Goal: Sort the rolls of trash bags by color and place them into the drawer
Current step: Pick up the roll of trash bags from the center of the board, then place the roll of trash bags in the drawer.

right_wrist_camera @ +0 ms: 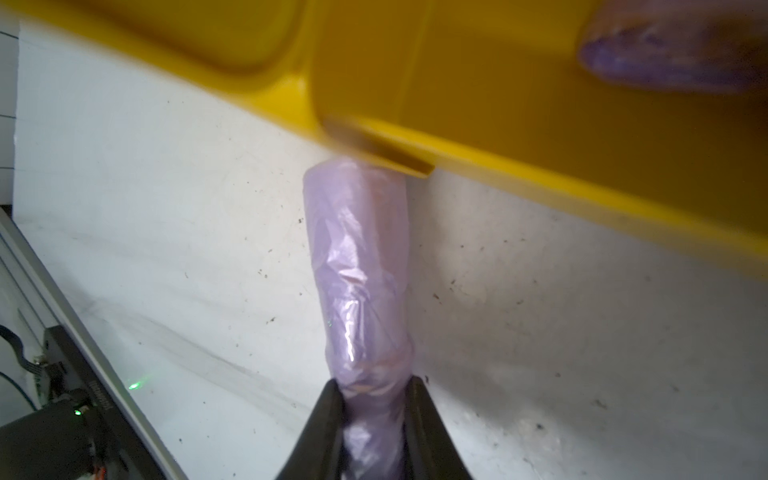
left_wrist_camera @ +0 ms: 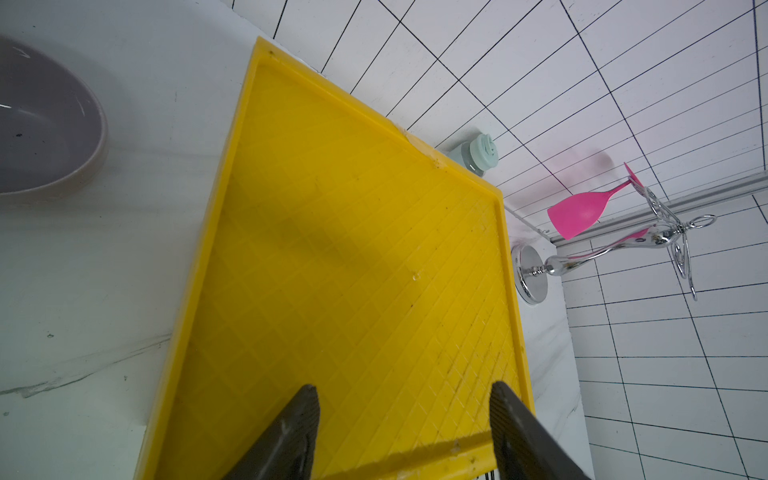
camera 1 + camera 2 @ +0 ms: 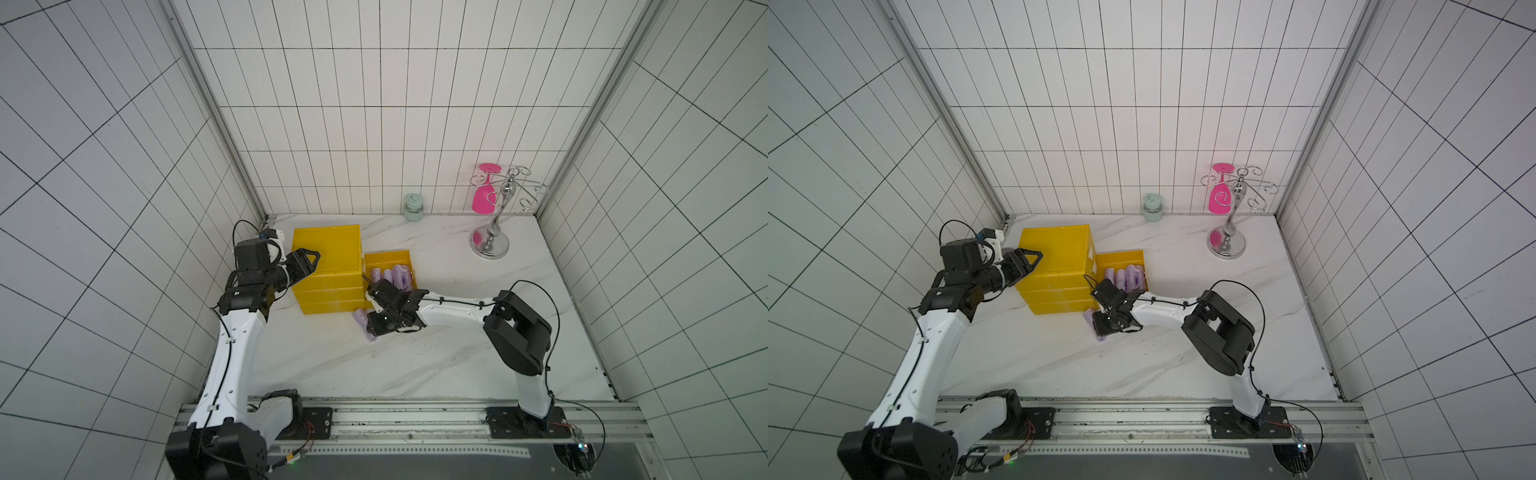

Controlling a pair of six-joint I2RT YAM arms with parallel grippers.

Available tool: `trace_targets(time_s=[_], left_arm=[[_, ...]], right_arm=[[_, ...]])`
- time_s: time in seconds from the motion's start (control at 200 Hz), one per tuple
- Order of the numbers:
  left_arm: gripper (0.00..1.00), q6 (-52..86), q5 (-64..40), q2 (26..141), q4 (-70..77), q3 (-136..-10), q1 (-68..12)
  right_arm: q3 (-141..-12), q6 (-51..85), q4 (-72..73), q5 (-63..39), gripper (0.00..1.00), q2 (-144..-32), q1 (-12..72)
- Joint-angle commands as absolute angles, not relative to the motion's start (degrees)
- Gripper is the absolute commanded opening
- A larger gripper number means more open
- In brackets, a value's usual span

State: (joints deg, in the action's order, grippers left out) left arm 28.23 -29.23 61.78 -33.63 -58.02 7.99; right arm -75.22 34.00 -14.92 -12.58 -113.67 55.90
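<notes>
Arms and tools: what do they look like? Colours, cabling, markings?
Left arm and right arm: white link shells and bulky black joint housings. Thin black cables are clipped along the links and loop free at the joints. Left tool and right tool: black, tapered fingers. No markings legible.
</notes>
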Motion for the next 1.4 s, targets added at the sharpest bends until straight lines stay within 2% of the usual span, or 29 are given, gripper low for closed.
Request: trace_targets(time_s=[0.0, 0.165, 0.29, 0.5, 0.725, 0.859, 1.024, 1.399], left_arm=[[0.65, 27.8, -29.0, 62.1, -35.3, -57.2, 8.1], [0.65, 27.7, -28.8, 62.3, -35.3, -57.3, 8.1], [0.65, 27.9, -28.9, 62.5, -35.3, -57.7, 8.1], [0.65, 28.1, -28.8, 62.6, -35.3, -58.5, 8.1], [0.65, 28.3, -29.0, 62.7, -35.4, -58.6, 8.1], [0.65, 28.4, -28.9, 62.8, -35.2, -58.6, 8.1], [0.65, 28.3, -28.9, 62.8, -35.3, -58.5, 8.1], [0.65, 28.2, -29.1, 62.8, -35.3, -58.3, 8.1]], right_arm=[[-72.6, 35.5, -13.7, -13.8, 0.16, -112.2, 56.1], [-69.5, 37.0, -12.9, -14.4, 0.04, -107.7, 56.1], [-67.3, 37.7, -13.8, -13.4, 0.0, -102.9, 55.9], [-64.2, 37.9, -18.6, -10.0, 0.0, -92.7, 53.5], [-65.2, 37.1, -24.2, -8.6, 0.0, -86.4, 46.3], [-69.6, 36.4, -25.4, -9.6, 0.0, -89.2, 43.1], [-77.6, 37.9, -25.2, -13.5, 0.0, -98.7, 42.2], [-88.2, 48.9, -14.4, -22.2, 0.02, -115.4, 42.0]])
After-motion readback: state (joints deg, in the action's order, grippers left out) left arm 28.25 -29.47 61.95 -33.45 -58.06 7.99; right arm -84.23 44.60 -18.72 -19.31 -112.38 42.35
